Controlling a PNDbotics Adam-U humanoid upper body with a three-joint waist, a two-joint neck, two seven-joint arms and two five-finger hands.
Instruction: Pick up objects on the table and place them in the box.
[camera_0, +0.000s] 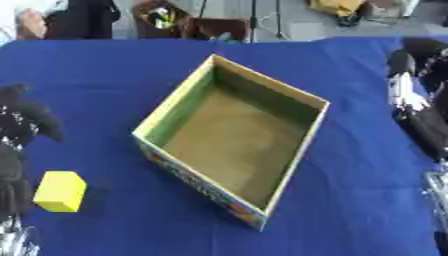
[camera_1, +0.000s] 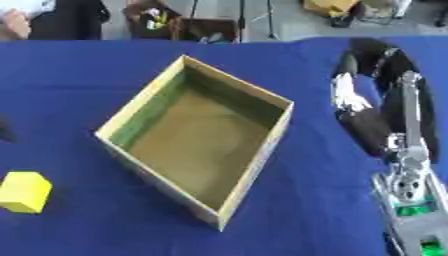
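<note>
Left hand sits at the left edge of the worktop, dark and partly out of frame, hanging above and behind the yellow block but apart from it; can't tell whether its fingers are straight or curled, only that it holds nothing I can see. Right hand is over the right side of the blue cloth, well clear of the box, fingers look bent in a C shape, nothing in it (arm runs back to the lower right corner in the right eye view). Progress, judging from how things lie: box interior shows only bare brownish floor, so nothing is deposited yet, or at least nothing visible inside. Only one loose object in sight, the yellow block, lying on the cloth near the lower left, beside the box's near-left wall but not touching it. So the pick is not yet made; remaining work is grasp, carry over the wall, release. Block itself: plain yellow, boxy with softly rounded edges, resting flat on one face, looks rigid or maybe foam (can't say which). Flat sides should suit an opposed thumb-and-fingers pinch. Box stands open-topped, rotated so a corner points toward the robot, printed colours on the outer wall.
</note>
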